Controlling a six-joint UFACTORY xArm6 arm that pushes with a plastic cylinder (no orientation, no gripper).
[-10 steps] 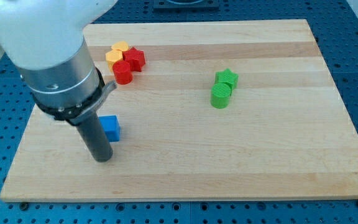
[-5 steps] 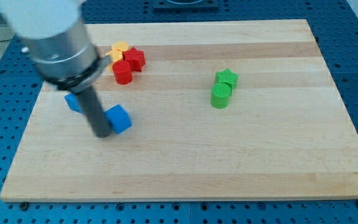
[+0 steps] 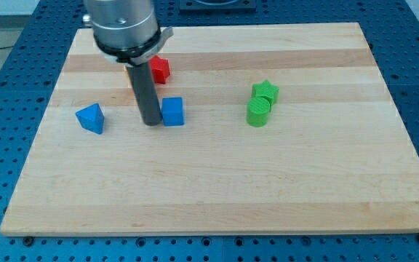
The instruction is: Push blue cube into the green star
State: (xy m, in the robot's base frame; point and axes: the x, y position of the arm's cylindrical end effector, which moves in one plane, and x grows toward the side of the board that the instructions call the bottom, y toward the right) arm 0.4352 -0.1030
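- A pale wooden tabletop (image 3: 217, 189) lies on a blue perforated bench, and a handful of small coloured blocks sit on its upper half.
- Taking the blue cube (image 3: 173, 112) as the landmark: it sits a little towards the view's left of the board's middle, and it is well apart from its goal.
- My tip (image 3: 151, 122) is down on the wood, touching or all but touching the cube's left face, so the cube lies between the rod and the goal.
- There are no fingers on this arm, only the bare rod, so nothing is held; the cube is simply nudged from the side.
- The green star (image 3: 265, 91) stands to the cube's right and slightly towards the view's top, with a green cylinder (image 3: 258, 112) touching it on the near side.
- A blue triangular block (image 3: 91, 117) rests well to the cube's left, beyond the rod.
- A red block (image 3: 159, 69) shows above the cube, partly hidden by the rod; its shape is hard to read.
- Risk, as I judge it: a straight push to the right would drive the cube into the cylinder first, knocking that away or shoving the star aside.
- Another risk: an off-centre contact could spin the cube so it slips off the rod.
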